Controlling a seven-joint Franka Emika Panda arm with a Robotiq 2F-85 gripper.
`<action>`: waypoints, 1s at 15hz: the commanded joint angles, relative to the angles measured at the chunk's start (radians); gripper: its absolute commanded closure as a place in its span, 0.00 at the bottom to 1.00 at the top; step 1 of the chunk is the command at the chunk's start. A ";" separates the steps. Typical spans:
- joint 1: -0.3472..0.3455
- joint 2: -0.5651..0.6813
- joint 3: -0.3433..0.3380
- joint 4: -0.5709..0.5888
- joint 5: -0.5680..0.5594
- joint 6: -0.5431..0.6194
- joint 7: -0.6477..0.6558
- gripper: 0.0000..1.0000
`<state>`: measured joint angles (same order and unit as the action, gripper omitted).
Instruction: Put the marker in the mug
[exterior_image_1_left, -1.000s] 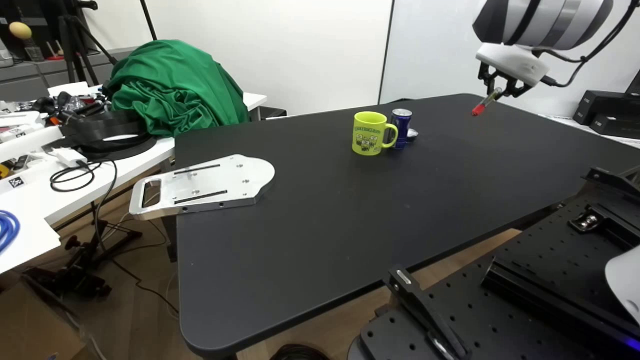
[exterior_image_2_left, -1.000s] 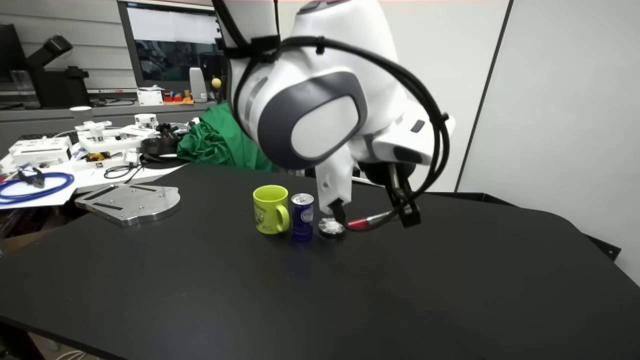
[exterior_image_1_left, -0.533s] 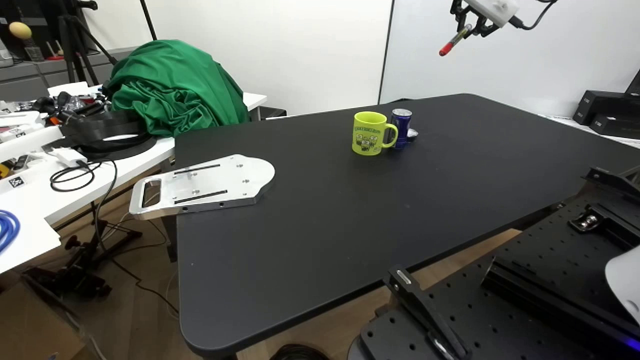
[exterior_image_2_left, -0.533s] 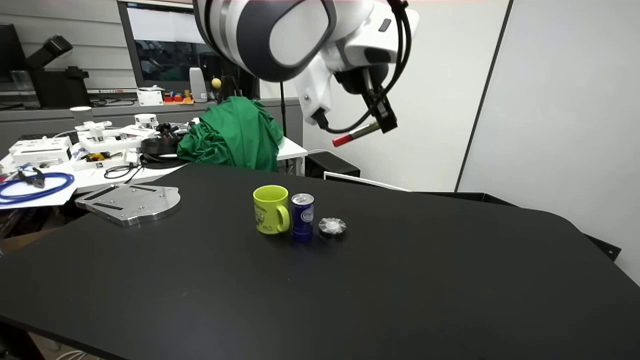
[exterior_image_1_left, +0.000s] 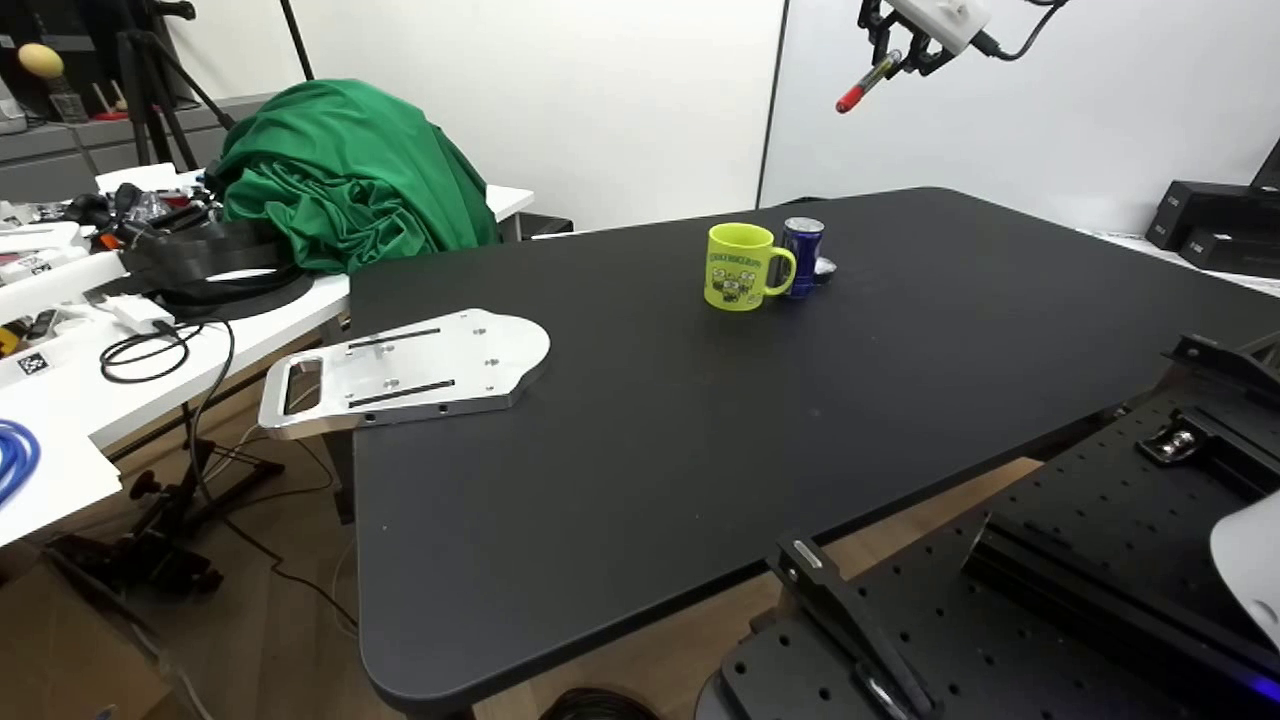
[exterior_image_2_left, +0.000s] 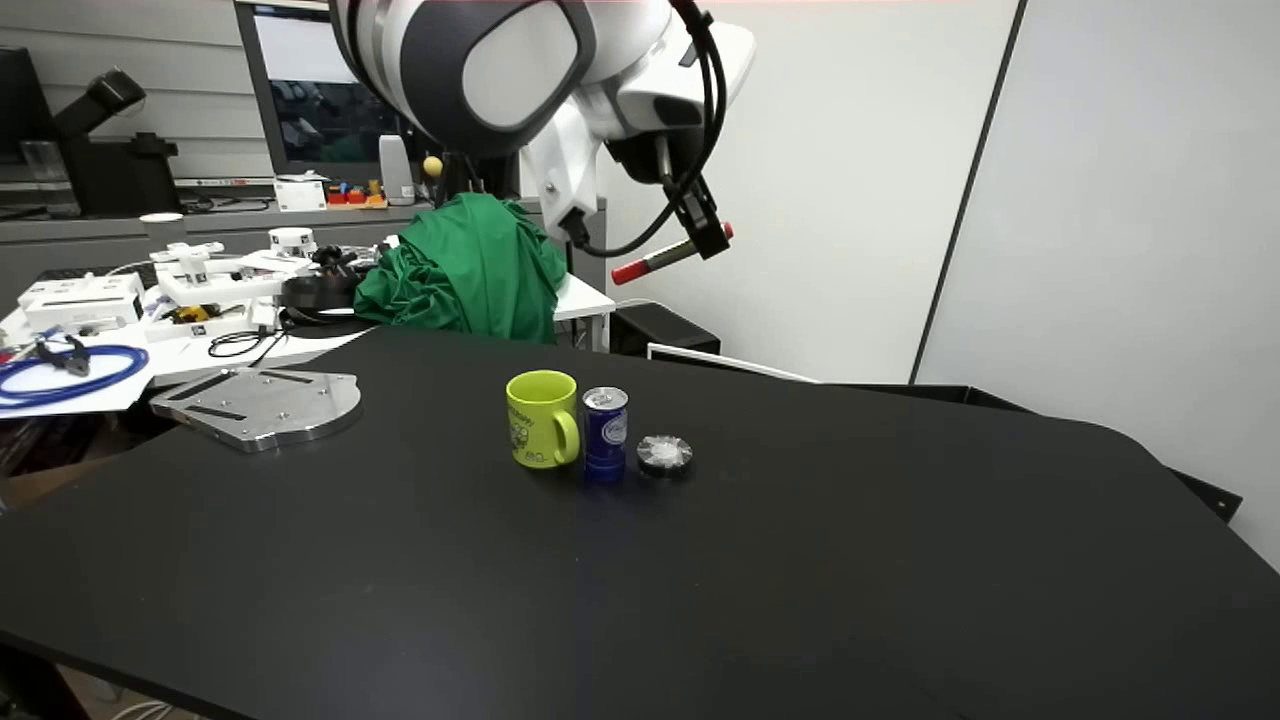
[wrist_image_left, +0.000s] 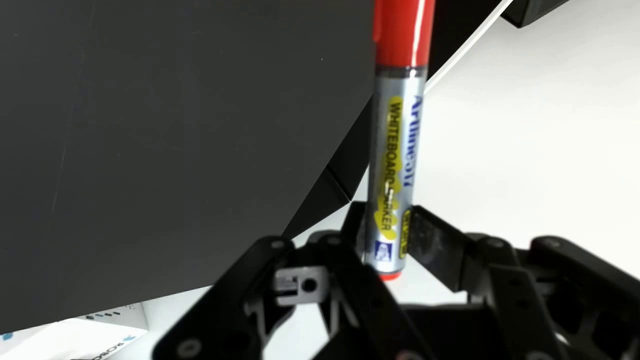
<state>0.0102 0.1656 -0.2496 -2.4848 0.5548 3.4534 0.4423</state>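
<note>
Both exterior views: hand (exterior_image_1_left: 890, 66) grips marker (exterior_image_1_left: 866, 84) outside mug (exterior_image_1_left: 736, 272)

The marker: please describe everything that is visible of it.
The marker has a glossy, plastic-looking red cap, on, and a silvery barrel printed WHITEBOARD MARKER on yellow; its tail is red. The gripper pinches the barrel near the tail, holding it in the air; in both exterior views it slants, cap end lower.

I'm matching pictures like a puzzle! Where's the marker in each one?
In an exterior view: marker, near the top, right of centre.
In an exterior view: marker, just above centre.
In the wrist view: marker, right of centre, reaching the top edge.
All three share the black table.
</note>
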 joint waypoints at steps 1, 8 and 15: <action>0.145 0.043 -0.102 0.018 0.058 0.000 -0.008 0.93; 0.461 0.186 -0.292 0.060 0.091 -0.001 0.068 0.93; 0.724 0.418 -0.413 0.136 0.088 0.000 0.259 0.93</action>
<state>0.6489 0.4632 -0.6130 -2.4100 0.6301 3.4524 0.5901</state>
